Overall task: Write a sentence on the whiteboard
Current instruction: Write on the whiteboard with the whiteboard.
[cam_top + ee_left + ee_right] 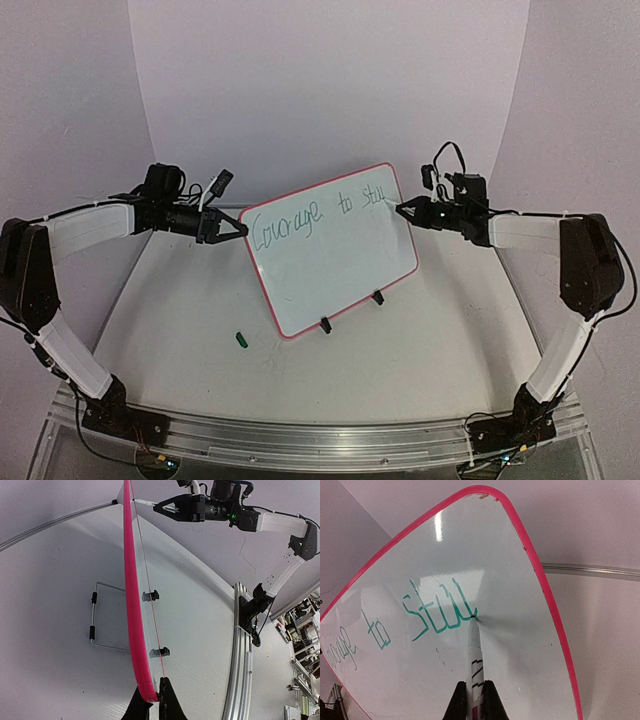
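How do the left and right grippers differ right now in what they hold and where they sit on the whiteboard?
The left gripper pinches the whiteboard by its pink frame; the right gripper holds a marker. The left gripper sits at the board's left edge; the right gripper is by the upper right, marker tip touching the surface at the end of the green sentence. Both are shut.

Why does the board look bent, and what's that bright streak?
Right wrist view: a wide lens bows the whiteboard, and the streak is glare off its glossy face. Left wrist view: same bowing, edge-on. Top view: even light.
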Tool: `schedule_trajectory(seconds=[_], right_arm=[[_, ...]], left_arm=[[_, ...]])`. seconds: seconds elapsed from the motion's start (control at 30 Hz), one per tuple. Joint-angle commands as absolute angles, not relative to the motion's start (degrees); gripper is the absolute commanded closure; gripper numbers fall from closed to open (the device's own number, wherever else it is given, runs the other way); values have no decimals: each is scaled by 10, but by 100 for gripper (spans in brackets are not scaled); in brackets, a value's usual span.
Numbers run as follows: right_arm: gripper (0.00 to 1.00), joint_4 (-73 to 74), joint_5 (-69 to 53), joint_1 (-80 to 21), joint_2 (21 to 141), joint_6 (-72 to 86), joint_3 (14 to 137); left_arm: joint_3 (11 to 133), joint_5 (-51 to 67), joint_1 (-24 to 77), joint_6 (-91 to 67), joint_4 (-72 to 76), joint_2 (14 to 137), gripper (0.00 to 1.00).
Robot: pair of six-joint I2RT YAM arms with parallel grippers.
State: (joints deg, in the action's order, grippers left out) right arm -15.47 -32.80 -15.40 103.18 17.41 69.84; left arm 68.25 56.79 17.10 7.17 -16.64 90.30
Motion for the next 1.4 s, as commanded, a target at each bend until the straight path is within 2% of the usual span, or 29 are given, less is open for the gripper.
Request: schedule_trajectory(seconds=[0.0,1.37], right_arm=[[100,-180,-321,-152,1016,181,716],[100,-170,-273,-152,1051,203,756]], left_arm=[[688,534,187,124,-189,909,100],[688,535,187,126,-190,909,100]])
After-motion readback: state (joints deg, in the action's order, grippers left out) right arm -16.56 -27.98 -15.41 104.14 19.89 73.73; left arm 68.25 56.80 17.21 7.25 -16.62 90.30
